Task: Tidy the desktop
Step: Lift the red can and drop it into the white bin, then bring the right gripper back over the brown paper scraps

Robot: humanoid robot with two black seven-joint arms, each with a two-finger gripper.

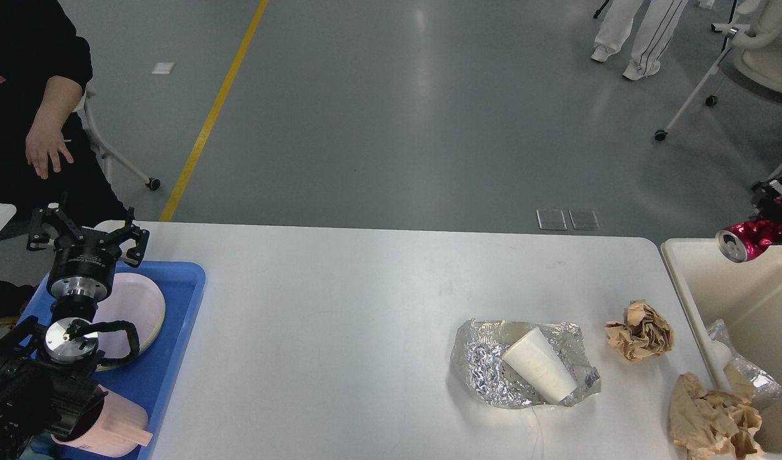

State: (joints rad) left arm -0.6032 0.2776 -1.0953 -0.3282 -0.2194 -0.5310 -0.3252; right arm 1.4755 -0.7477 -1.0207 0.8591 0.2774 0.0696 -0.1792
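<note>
The right end effector (765,231) grips a crushed red can (743,241) above the cream bin (685,300); best released well inside its rim. The left end effector (87,233) hangs open, empty, over the blue tray (180,319) on the worktop (340,332).

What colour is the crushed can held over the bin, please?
Metallic red crushed can, silver at its end; head view.

Litter and dishes at either end

A white paper cup (539,373) lies tipped on crumpled foil (480,367), beside two brown paper wads (640,330) (710,425); a pink plate (132,306) and pink mug (113,429) sit in the blue tray (183,319) (a seated person (27,96) is behind it).
</note>
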